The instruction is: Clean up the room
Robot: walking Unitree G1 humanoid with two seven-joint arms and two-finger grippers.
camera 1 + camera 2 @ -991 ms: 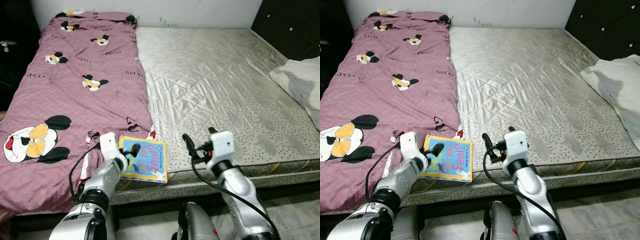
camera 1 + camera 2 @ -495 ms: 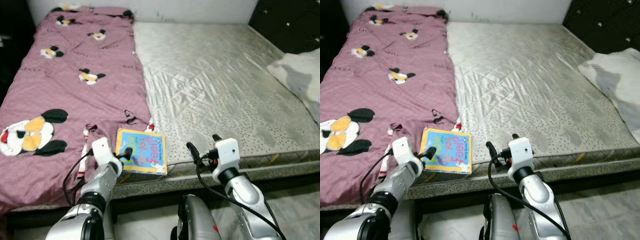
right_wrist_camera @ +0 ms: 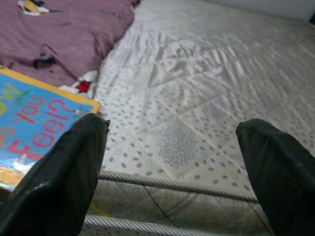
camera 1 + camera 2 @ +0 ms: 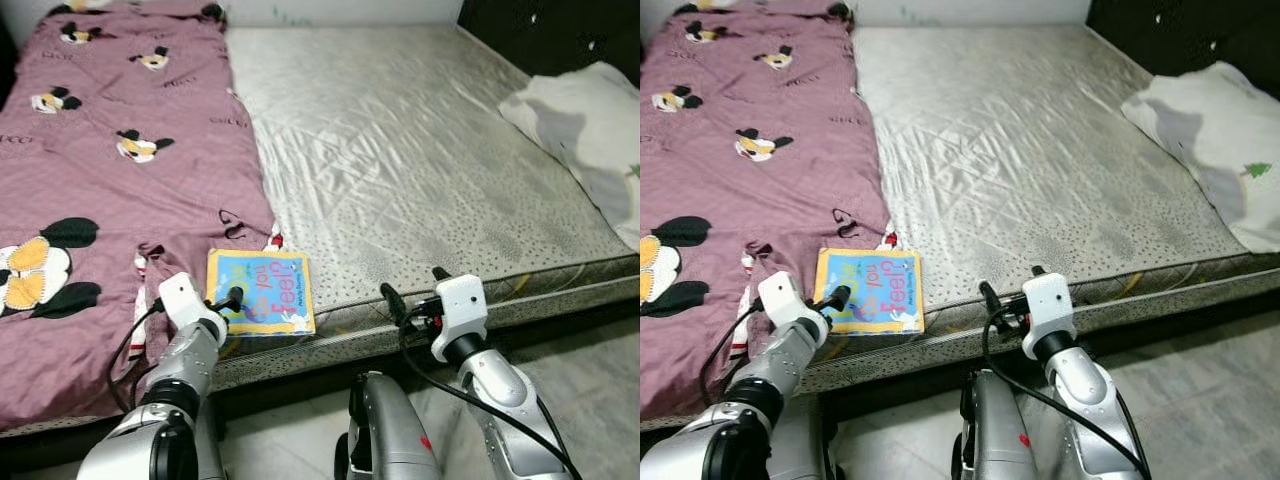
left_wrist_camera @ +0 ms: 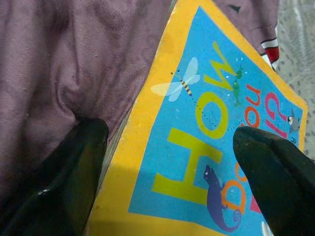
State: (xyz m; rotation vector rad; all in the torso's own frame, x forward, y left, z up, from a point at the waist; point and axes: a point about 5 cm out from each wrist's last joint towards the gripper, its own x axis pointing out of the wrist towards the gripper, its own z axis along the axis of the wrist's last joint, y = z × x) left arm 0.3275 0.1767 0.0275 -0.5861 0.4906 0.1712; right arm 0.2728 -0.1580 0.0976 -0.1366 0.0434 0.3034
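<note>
A picture book [image 4: 262, 290] with a blue cover and yellow border lies flat on the bed's near edge, partly on the purple cartoon-mouse blanket [image 4: 120, 180]. My left gripper [image 5: 170, 132] is open at the book's near left corner. One of its fingers [image 5: 74, 162] is over the blanket and the other over the cover. In the left eye view the left gripper [image 4: 232, 298] touches the book's left edge. My right gripper [image 4: 412, 290] hangs open and empty just off the mattress edge, to the right of the book [image 3: 34, 123].
The bare grey quilted mattress [image 4: 400, 150] fills the bed's right half. A white pillow or bedding [image 4: 585, 125] lies at its far right corner. A dark headboard [image 4: 545, 30] stands behind it. Grey tiled floor [image 4: 590, 350] runs along the bed's front.
The camera has tipped down and swung right. My left gripper has come down at the book's left edge. The right gripper has come back off the mattress edge.
</note>
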